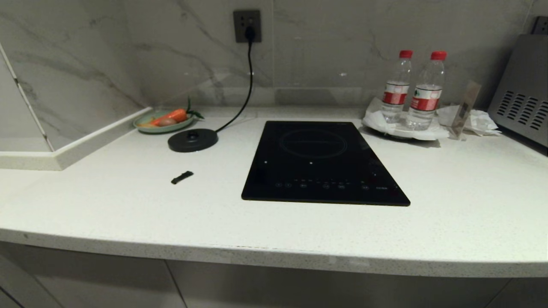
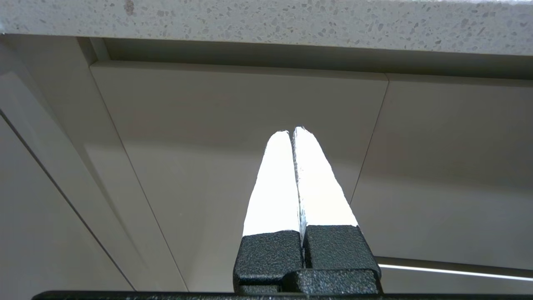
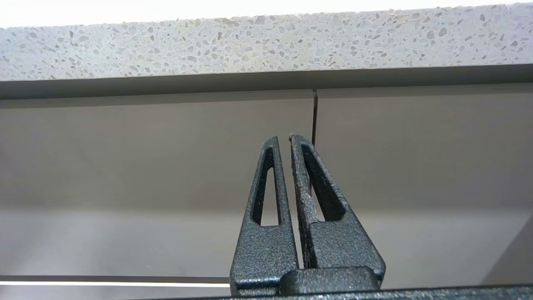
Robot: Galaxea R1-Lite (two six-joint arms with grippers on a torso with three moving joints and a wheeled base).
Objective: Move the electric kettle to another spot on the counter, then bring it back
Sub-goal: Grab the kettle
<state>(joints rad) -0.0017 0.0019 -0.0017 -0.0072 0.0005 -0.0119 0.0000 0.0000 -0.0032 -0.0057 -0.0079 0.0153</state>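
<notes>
The electric kettle is out of view in every frame. The white speckled counter (image 1: 128, 214) fills the head view, and neither arm shows there. Both arms hang below the counter's thick edge, facing the grey cabinet doors (image 2: 233, 137). My left gripper (image 2: 291, 130) is shut, its white-faced fingers pressed together with nothing between them. My right gripper (image 3: 284, 136) is also shut and empty, with only a thin slit between its black fingers. The counter's edge (image 3: 266, 46) runs just above it.
A round black base disc (image 1: 192, 140) sits at the back left, its cord running up to a wall socket (image 1: 247, 25). Also on the counter are a black hob (image 1: 323, 160), a green plate with a carrot (image 1: 165, 120), a small black piece (image 1: 182, 176), two water bottles (image 1: 396, 90) and a grey appliance (image 1: 522, 98).
</notes>
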